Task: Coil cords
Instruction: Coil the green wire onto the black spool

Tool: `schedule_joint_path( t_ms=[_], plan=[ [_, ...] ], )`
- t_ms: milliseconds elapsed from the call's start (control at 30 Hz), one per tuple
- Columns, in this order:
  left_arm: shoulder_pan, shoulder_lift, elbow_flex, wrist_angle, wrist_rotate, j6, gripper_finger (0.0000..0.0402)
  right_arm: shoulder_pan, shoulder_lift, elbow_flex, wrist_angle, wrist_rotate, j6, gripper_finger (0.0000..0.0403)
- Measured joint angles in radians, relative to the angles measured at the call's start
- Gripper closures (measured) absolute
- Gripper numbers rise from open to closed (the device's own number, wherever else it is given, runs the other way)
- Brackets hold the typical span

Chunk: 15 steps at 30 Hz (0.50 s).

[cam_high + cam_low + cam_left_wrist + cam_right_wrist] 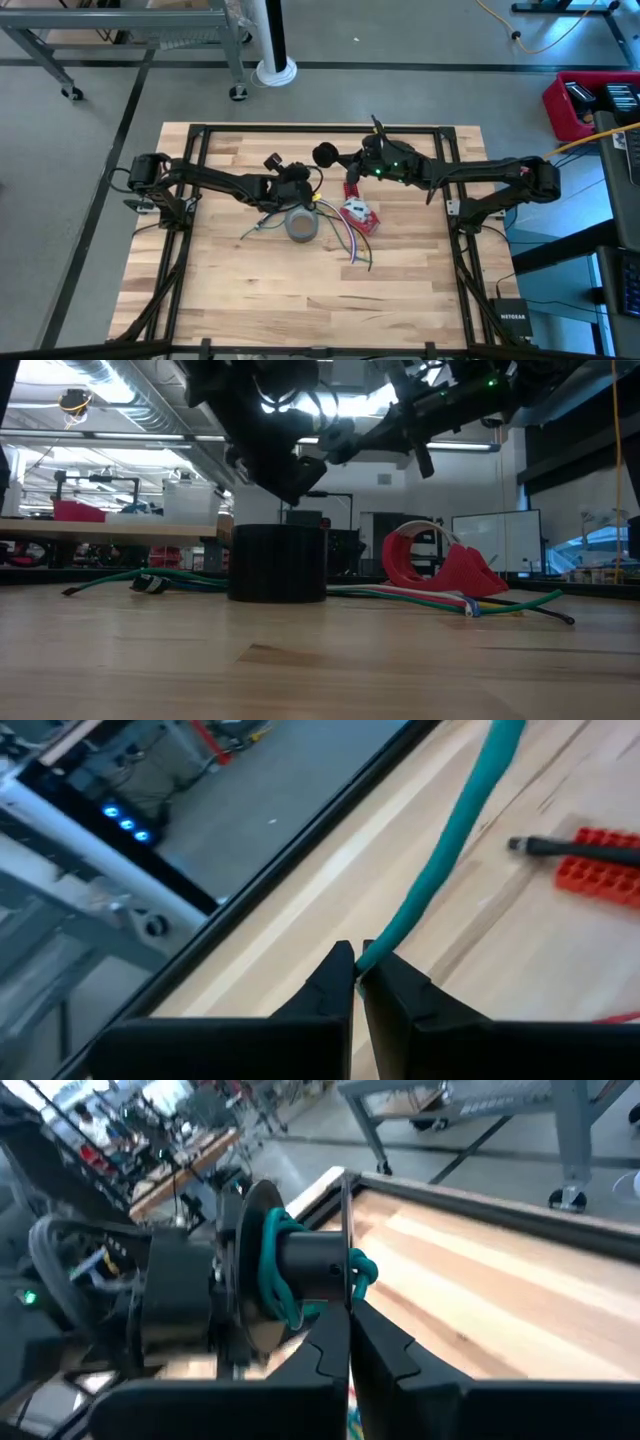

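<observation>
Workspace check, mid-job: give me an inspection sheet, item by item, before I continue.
Surface: wooden table, bare toward the front.
Job's things: green cord runs up from the left fingers; the same green cord is wound on a dark spool.
Clutter: grey tape roll; red tape dispenser; loose coloured cords beside it.
Grippers: left gripper shut on the green cord; right gripper shut on the spool's rim.
Cables: yellow cable on the floor.
Surroundings: metal racks, a red bin, workshop benches behind.
</observation>
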Motion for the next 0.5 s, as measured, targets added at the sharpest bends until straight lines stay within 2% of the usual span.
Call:
schedule_joint_path(
  t_ms=[267,500],
  plan=[
    [0.025,0.000,0.000,-0.018,-0.013,0.060,0.0398,-0.001,-0.009,0.000,-0.110,-0.168,0.026,0.0400],
    [0.033,-0.005,0.000,0.011,-0.004,0.176,0.0398,0.000,-0.009,0.001,-0.263,-0.166,0.027,0.0400]
  ],
)
